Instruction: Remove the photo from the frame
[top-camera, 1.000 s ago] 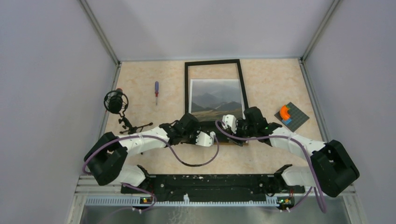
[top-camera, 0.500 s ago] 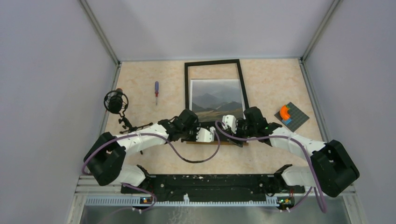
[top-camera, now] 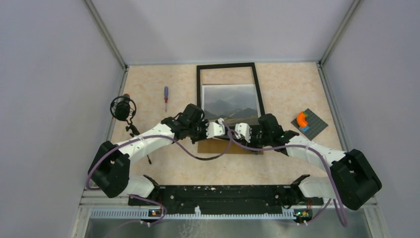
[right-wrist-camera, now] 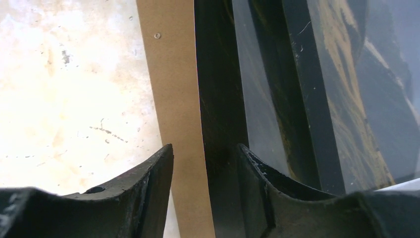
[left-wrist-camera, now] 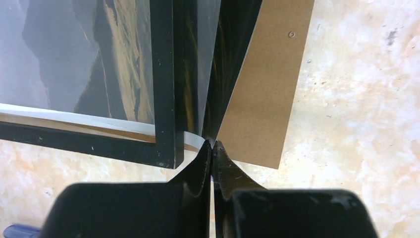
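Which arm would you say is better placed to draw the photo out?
Probably left: the left gripper is shut at the white corner of the photo, while the right gripper stands open astride the backing board and photo edge.

My left gripper [left-wrist-camera: 212, 148] has closed fully and moved from the frame's [top-camera: 199, 94] near-left corner toward the table's [top-camera: 277, 163] far edge, uncovering the brown board [top-camera: 215, 147] at the frame's near edge.

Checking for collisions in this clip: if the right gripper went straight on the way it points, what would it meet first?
Probably the brown board and the photo's black edge, both lined up between the open right gripper's fingers; how near is unclear.
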You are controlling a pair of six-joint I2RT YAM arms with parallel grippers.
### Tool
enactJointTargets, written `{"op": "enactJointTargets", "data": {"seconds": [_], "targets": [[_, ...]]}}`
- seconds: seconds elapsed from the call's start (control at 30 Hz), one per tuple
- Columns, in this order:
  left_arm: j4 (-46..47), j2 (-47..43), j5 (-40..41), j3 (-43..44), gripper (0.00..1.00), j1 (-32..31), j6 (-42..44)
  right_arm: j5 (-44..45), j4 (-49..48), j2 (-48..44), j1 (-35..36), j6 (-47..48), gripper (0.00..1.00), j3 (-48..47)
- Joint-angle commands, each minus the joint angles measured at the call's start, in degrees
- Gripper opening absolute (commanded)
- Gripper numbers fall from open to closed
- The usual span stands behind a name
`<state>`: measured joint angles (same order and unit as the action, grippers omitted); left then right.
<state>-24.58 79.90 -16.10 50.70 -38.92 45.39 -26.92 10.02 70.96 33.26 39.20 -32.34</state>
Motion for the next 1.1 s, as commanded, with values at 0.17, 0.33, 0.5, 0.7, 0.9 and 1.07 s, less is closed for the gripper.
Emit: {"op": "enactJointTargets", "data": {"seconds": [0.17,0.33,0.5,0.7,0.9,1.07], "targets": [[-2.33,-3.76,-8.36,3.89,0.0,1.27,-1.44,6.46,-9.04,-0.43,2.52,0.87,0.28,0.64],[-4.98,-4.88,-8.93,5.48,0.24,2.47,-0.67,6.68,-8.03,-0.02,2.77,-0.09,0.0,-0.7],[-8.89,-6.76,-11.41,7.11,0.62,4.62,2.55,6.27,-6.5,0.24,2.76,-1.03,0.0,-1.96],[-9.57,-6.62,-11.03,4.03,0.76,4.55,7.97,6.38,-4.77,1.66,2.76,-2.47,0.0,-3.55],[-6.68,-5.07,-12.75,1.11,0.76,3.28,9.64,6.12,-3.61,2.79,2.7,-4.09,0.0,-5.39],[1.29,-5.35,-6.44,-4.74,0.76,2.32,10.31,5.32,-2.61,2.89,2.69,-4.57,0.0,-6.09]]}}
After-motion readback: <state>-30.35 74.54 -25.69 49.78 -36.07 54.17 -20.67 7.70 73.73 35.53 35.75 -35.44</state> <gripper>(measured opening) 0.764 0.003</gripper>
